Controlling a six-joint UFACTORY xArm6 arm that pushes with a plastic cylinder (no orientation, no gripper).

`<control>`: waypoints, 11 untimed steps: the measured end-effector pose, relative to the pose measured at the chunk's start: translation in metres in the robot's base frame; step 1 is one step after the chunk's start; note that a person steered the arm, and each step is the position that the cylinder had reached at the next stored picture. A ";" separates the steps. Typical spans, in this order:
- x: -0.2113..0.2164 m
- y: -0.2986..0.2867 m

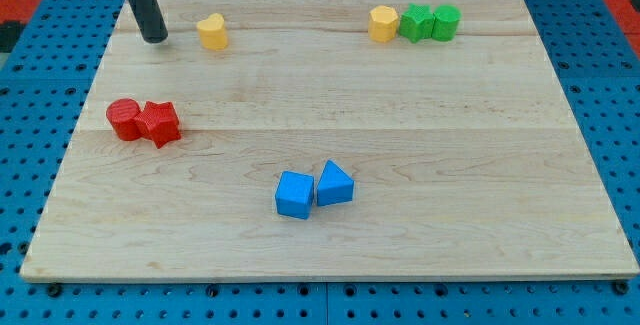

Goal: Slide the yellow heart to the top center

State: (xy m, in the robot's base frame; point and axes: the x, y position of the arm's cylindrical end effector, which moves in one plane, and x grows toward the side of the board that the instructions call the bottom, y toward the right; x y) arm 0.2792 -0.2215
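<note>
My tip (155,38) rests just left of the yellow heart (212,32), apart from it, near the board's top left.

No claw here, only a bare rod holding nothing; yellow hexagon (382,24) touches two green blocks (430,22) at top right; two red blocks (144,121) at left; two blue blocks (313,191) low centre on the wooden board (450,165).

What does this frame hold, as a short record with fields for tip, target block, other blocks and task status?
tip: my tip rests on the wooden board near the view's top left, left of the yellow heart, with a small gap
target: yellow heart, left of top centre
top right group: yellow block touching two green blocks, in a row
left group: two red blocks, touching
bottom centre group: two blue blocks, touching
status: heart not yet at top centre
</note>
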 end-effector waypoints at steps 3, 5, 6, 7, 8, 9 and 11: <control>0.001 0.101; 0.001 0.107; 0.001 0.161; 0.001 0.201; -0.001 0.223; -0.001 0.242; -0.001 0.267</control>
